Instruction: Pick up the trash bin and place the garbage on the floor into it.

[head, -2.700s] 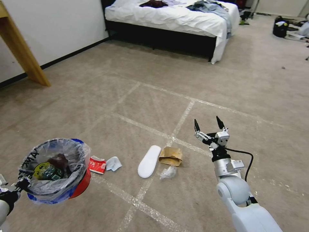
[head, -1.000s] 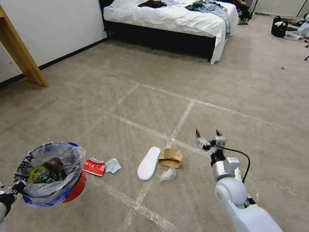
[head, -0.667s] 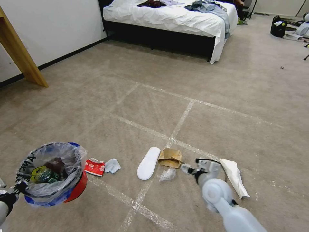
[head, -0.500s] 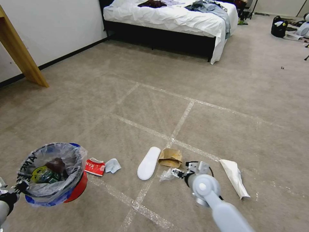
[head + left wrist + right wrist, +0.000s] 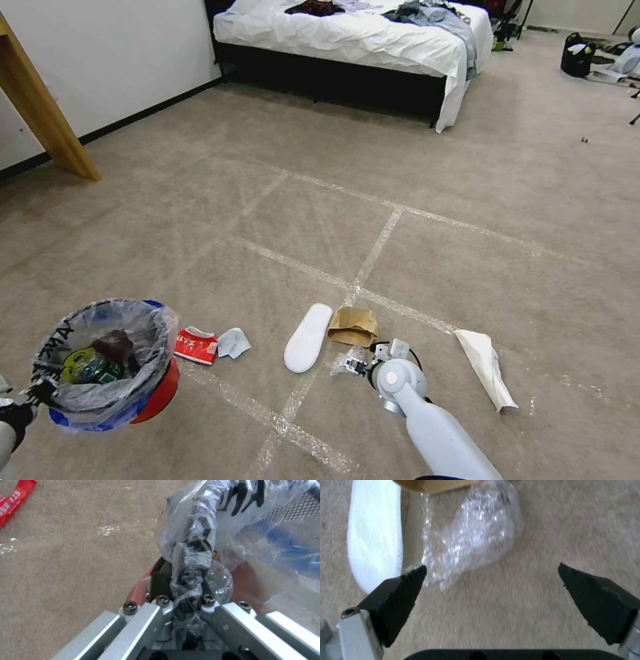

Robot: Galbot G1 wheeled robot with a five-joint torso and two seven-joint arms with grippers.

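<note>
Down low on the floor [image 5: 467, 200], the right hand [image 5: 357, 365] sits just above the carpet with its two black fingers [image 5: 398, 593] spread wide apart. The crumpled clear plastic wrapper [image 5: 348, 360] lies right ahead of it, partly between the fingertips and nearer one of them, not yet touched as far as the right wrist view shows. Just beyond the wrapper lie the brown paper bag [image 5: 353, 325] and, beside it, the white slipper [image 5: 307, 337], which runs along a tape line. A crumpled white paper sheet [image 5: 487, 367] lies on the carpet to the right of the arm, apart from the hand.

The left hand [image 5: 185, 602] is clamped on the rim of the trash bin [image 5: 100, 363], pinching the bunched clear liner, and holds the bin up off the carpet near the lower left edge of the head view. A green-labelled bottle and something dark sit inside the bin; the liner blurs what else is in there. A red wrapper [image 5: 195, 345] and a light-blue scrap [image 5: 233, 342] lie on the floor just right of the bin.

In the head view the right arm covers most of the right hand, so its fingers are hard to make out there. The slipper and the bag are cut off in the right wrist view.
</note>
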